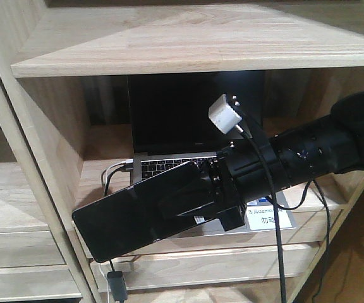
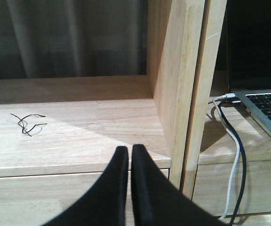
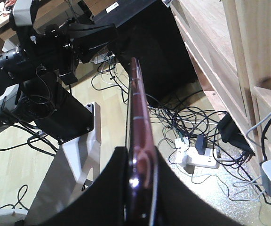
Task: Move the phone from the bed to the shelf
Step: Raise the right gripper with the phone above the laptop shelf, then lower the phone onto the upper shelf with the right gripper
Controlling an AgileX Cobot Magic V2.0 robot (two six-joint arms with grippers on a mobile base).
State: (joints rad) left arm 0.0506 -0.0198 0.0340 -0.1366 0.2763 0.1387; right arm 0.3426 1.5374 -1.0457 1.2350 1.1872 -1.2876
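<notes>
Writing: a white card (image 1: 267, 218) is lying on the laptop's right front corner; it is carrying a blue line above black Chinese characters, too small to read.

Surroundings: the laptop (image 1: 194, 120) is standing open in a bay of the shelf (image 1: 169, 44), screen dark, keyboard facing outward, filling most of the bay's width; two cables (image 1: 115, 170), one white and one black, are leaving its left side and dropping over the board's edge; a white cube adapter (image 1: 223, 113) is riding on top of the right arm (image 1: 315, 148), its own lead trailing down; in the left wrist view a scrap of black wire (image 2: 28, 124) is lying on the neighbouring board, with a grey curtain (image 2: 69, 37) hanging behind; in the right wrist view a white power strip (image 3: 199, 160) is lying among tangled leads (image 3: 173, 117) on the pale floor (image 3: 13, 160) at the shelf's foot.

Phone (image 1: 131, 218): the right gripper (image 1: 188, 202) is clamping it, one finger pressing on each face; the phone is jutting leftward past the fingers, tilted, far end lower; it is hanging just in front of the laptop bay's front edge, before the keyboard; whether it is touching the board cannot be told; edge-on in the wrist view, it is showing a pinkish rim.

Left gripper (image 2: 130, 188): fingers are lying together, holding nothing, pointing at the neighbouring bay just left of the upright (image 2: 182, 94).
</notes>
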